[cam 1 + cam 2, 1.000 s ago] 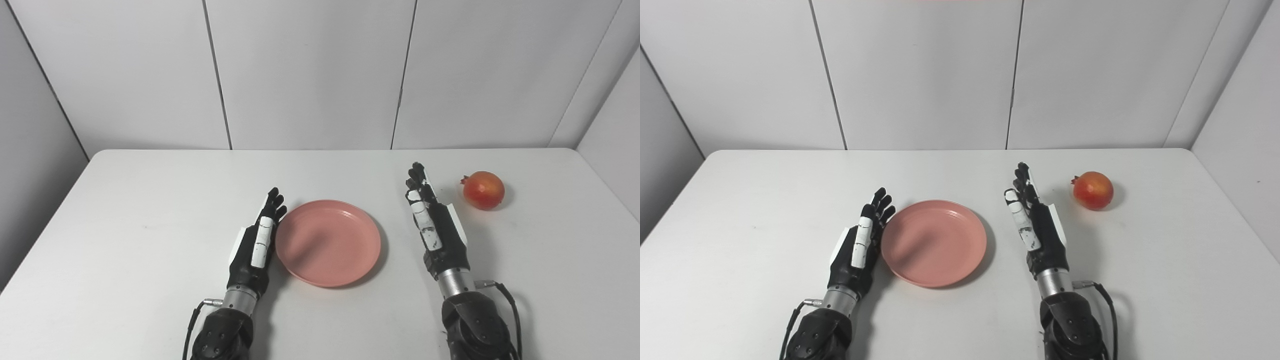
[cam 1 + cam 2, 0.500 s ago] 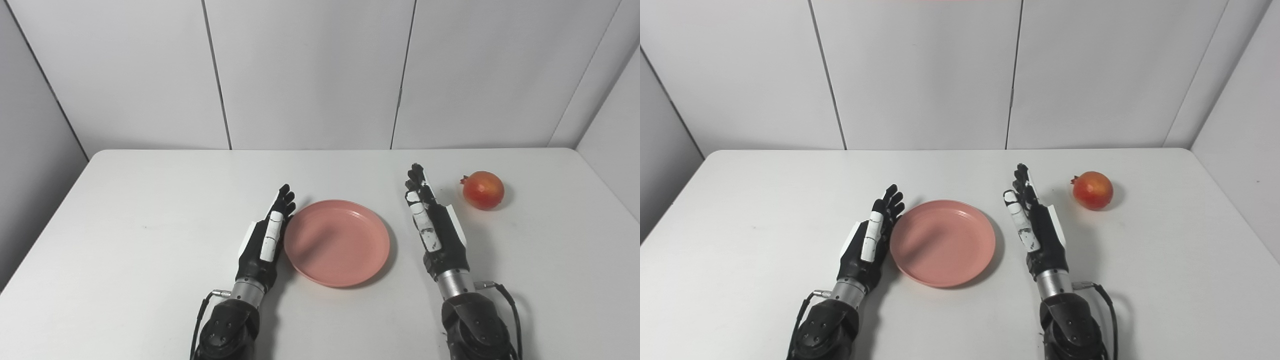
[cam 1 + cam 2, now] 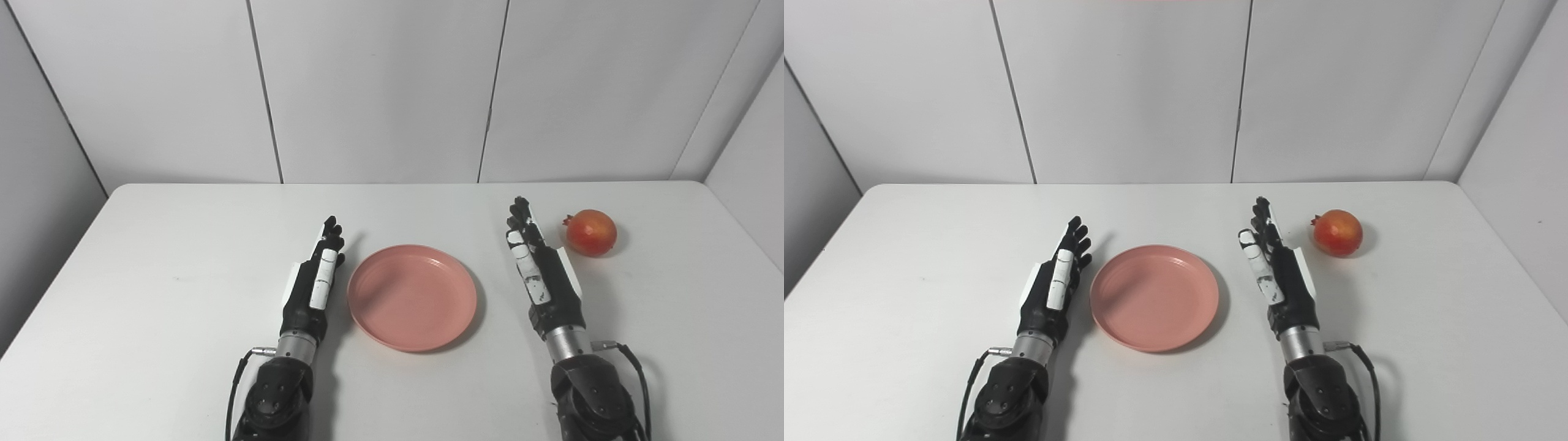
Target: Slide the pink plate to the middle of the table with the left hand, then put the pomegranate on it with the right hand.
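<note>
The round, shallow pink plastic plate (image 3: 411, 297) lies flat on the white table (image 3: 153, 275), roughly at its middle, with nothing on it. The black-and-white left hand (image 3: 315, 282) stands just beside the plate's left rim, edge-on with fingers straight and together, holding nothing; a thin strip of table seems to show between hand and rim, though the hand's shadow makes that hard to be sure of. The black-and-white right hand (image 3: 539, 269) stands on the other side of the plate, a little apart from its right rim, likewise flat, extended and empty.

The round red-orange pomegranate (image 3: 591, 232) with its small dark crown rests on the table beyond the plate's right side, farther back than the plate, just to the right of the right hand's fingers and not touching them.

The slide looks finished, so the fruit is the thing to handle. It is likely firm, fairly heavy for its size and smooth-skinned, so it will roll if nudged from one side. A wrap around its widest part, thumb opposite the fingers and clear of the crown, should hold it. The plate looks light and stiff and may skid when the fruit lands, so a gentle set-down at its centre is wise.
</note>
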